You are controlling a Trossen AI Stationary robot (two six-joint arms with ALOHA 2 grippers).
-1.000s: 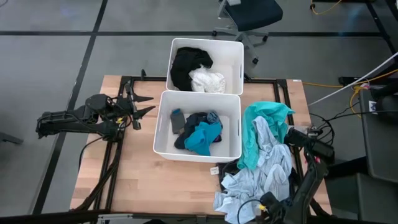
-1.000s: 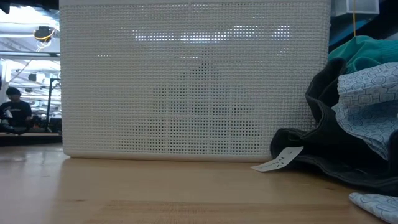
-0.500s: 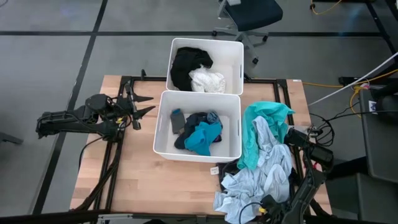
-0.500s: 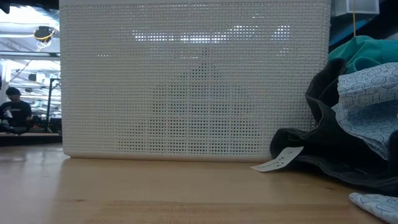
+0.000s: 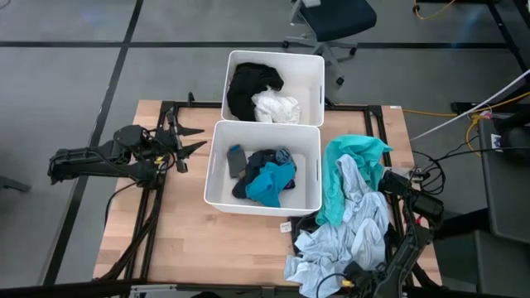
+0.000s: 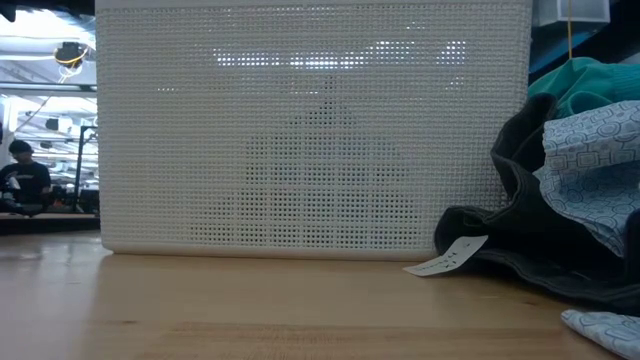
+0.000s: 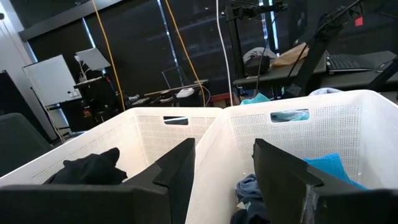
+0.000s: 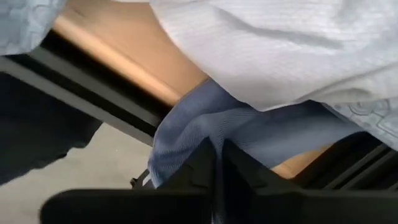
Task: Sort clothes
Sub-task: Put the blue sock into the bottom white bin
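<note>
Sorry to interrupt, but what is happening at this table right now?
The robot is sorting clothes. Its right hand has closed on a light blue garment at the near edge of the pile. The left hand waits open beside the two white bins, which already hold some clothes.

Unsorted pile [image 5: 352,207] at table's right, near edge: teal garment [image 5: 352,157] on top at far end, pale blue patterned pieces [image 5: 348,236] draped nearer, dark grey fabric [image 6: 540,235] beneath. Near bin: bright blue item [image 5: 269,184], navy pieces [image 5: 261,161], small grey piece, possibly a sock [image 5: 237,159]. Far bin: black garment [image 5: 248,87] left, white one [image 5: 276,108] right.
</note>
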